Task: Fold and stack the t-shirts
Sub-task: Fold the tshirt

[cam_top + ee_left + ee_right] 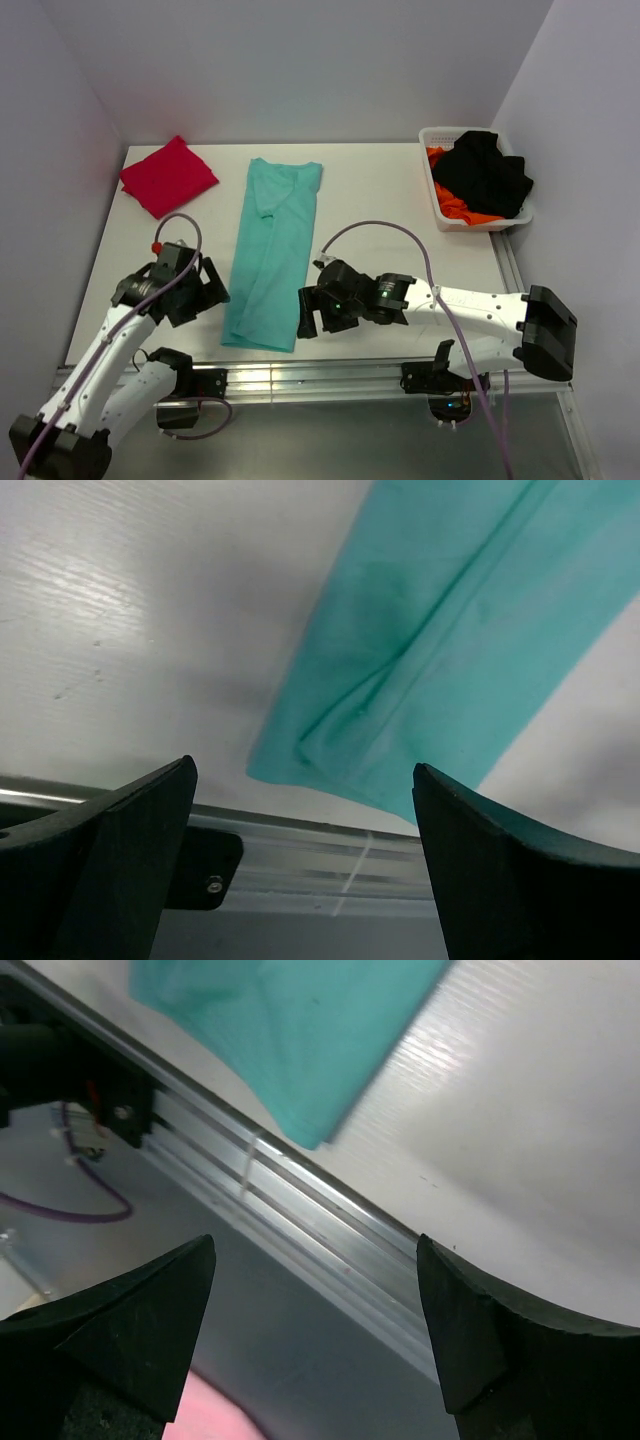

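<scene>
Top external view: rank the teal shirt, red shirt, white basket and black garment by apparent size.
1. teal shirt
2. white basket
3. black garment and red shirt: look alike, left unranked.

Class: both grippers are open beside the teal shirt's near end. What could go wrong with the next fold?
The teal shirt has its near hem close to the metal rail, so the left gripper or right gripper might strike it. Pinching only the top layer could undo the strip.
</scene>
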